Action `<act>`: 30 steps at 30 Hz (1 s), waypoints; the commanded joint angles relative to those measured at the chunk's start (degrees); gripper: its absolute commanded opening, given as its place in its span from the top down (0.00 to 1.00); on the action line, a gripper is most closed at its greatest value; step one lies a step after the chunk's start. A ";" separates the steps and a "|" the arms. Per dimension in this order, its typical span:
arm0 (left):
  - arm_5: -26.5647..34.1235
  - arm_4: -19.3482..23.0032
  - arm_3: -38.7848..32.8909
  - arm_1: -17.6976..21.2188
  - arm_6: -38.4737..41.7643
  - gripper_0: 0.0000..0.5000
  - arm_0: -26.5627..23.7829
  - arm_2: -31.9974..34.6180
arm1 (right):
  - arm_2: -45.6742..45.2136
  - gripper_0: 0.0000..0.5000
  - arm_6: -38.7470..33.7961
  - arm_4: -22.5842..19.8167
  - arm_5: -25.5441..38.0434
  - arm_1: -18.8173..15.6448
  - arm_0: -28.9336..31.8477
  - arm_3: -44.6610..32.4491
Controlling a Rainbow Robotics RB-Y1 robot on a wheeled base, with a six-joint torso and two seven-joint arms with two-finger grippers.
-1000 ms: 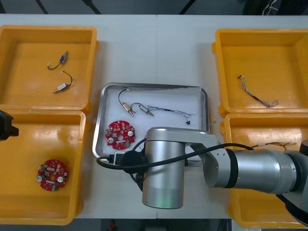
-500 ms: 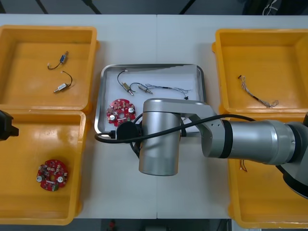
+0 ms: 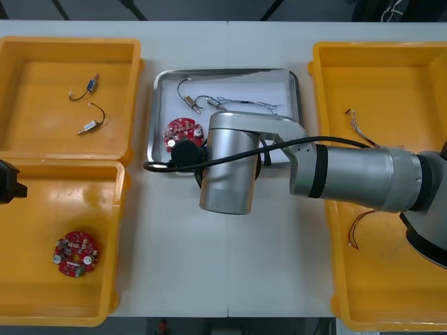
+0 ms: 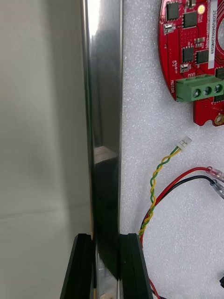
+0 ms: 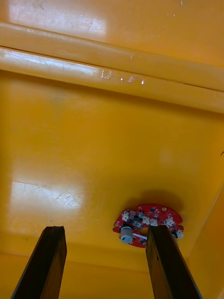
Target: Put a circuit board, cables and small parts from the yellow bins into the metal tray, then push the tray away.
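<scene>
Note right gripper [image 4: 107, 268] clamped on near rim of metal tray [image 4: 102, 117], at table's 12 o'clock w/ red circuit board [image 4: 182, 46] and cables [image 4: 154, 187] inside; left gripper [image 5: 105, 264] parked, fingers apart, at 9 o'clock. Watch for rim slip or off-ctr push: risks skewing tray into yellow bin [image 3: 391, 77] at its 3 o'clock.

Underneath it all, a flat white table [image 3: 181, 251], smooth and bright, with a thin line [image 3: 228, 42] down its far middle. Past the far edge, grey floor [image 3: 209, 10] with dark stripes.
</scene>
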 commanded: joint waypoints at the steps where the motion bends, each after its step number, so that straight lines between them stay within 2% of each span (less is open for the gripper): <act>1: 0.50 -0.59 -1.27 -0.27 -3.51 0.00 0.46 1.79 | -1.85 1.00 2.52 -0.70 -1.86 2.23 -4.96 3.79; 10: 0.50 -0.59 -1.27 -0.27 -3.51 0.00 0.46 1.79 | -2.46 1.00 5.25 -0.70 -5.47 4.25 -8.03 11.17; 15: 0.50 -0.59 -1.27 -0.27 -3.51 0.00 0.46 1.79 | -2.64 1.00 6.83 -0.79 -12.85 4.43 -8.91 15.48; 30: 0.50 -0.59 -1.27 -0.27 -3.51 0.00 0.46 1.79 | -2.73 1.00 9.64 -0.70 -29.20 4.52 -12.43 28.22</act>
